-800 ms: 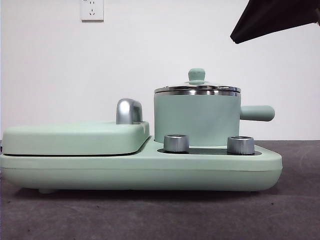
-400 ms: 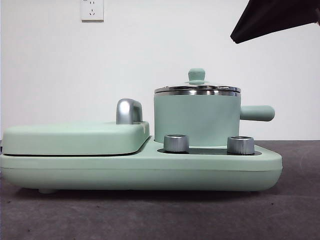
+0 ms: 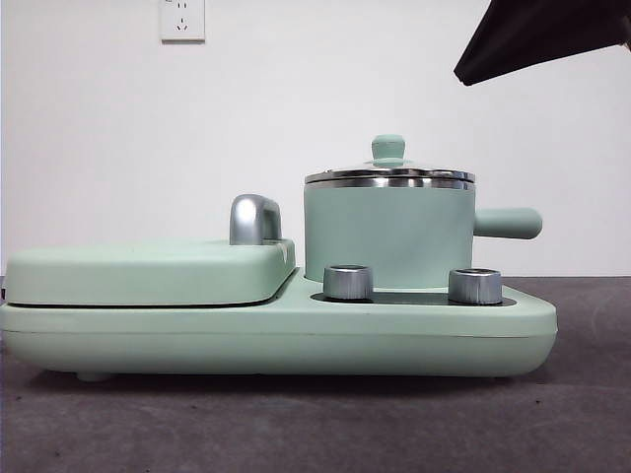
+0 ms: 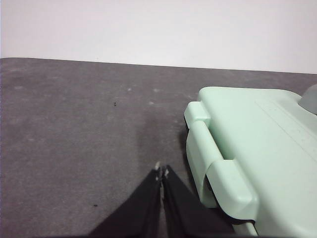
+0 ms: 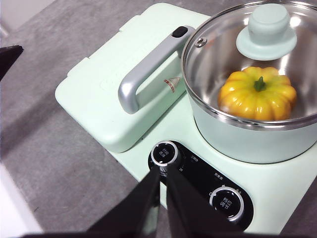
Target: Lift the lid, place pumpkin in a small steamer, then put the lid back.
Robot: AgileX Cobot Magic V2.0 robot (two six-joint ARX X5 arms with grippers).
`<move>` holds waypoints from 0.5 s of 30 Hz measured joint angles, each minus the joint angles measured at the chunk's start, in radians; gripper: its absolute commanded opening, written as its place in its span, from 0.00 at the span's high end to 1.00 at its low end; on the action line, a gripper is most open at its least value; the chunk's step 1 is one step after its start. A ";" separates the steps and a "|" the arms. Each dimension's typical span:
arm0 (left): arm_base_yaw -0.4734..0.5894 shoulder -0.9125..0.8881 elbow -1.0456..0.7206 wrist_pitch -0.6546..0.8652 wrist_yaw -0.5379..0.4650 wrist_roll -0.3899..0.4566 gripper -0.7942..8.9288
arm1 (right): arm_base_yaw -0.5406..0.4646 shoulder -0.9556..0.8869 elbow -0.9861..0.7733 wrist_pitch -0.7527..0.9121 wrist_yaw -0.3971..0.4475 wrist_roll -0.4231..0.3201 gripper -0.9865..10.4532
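The small steamer (image 3: 386,235) stands on the right half of the mint-green appliance, its stubby handle pointing right. The glass lid (image 3: 388,173) sits on its rim, mint knob up; the right wrist view shows the lid (image 5: 266,30) closed over the pot (image 5: 250,141). Through the glass I see the yellow-orange pumpkin (image 5: 257,94) resting inside. My right gripper (image 5: 163,171) hovers shut above the front knobs, apart from the pot. My left gripper (image 4: 161,171) is shut over the dark table, beside the appliance's left end. A black arm tip (image 3: 537,39) shows at the top right of the front view.
The wide appliance base (image 3: 276,335) carries a flat rectangular cover (image 3: 148,271) with a steel handle (image 3: 252,219) and two silver knobs (image 3: 347,282). A wall socket (image 3: 182,20) is behind. Dark grey table (image 4: 74,124) stretches left of the appliance.
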 measured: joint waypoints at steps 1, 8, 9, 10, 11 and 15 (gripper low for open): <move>0.000 0.000 0.000 0.000 0.000 0.000 0.91 | 0.000 0.000 0.000 0.000 0.000 0.000 0.90; 0.000 0.000 0.000 0.001 0.000 0.000 0.91 | -0.063 -0.117 -0.109 0.096 0.136 -0.170 0.90; 0.000 0.000 0.000 0.002 0.000 0.000 0.91 | -0.090 -0.165 -0.163 0.153 0.136 -0.186 0.90; 0.000 0.000 0.000 0.001 0.000 0.000 0.91 | -0.115 -0.213 -0.216 0.206 0.139 -0.196 0.90; 0.000 0.000 0.000 0.002 0.000 0.000 0.91 | -0.140 -0.265 -0.271 0.257 0.139 -0.203 0.90; 0.000 0.000 0.000 0.002 0.000 0.000 0.91 | -0.274 -0.525 -0.522 0.422 0.164 -0.221 0.90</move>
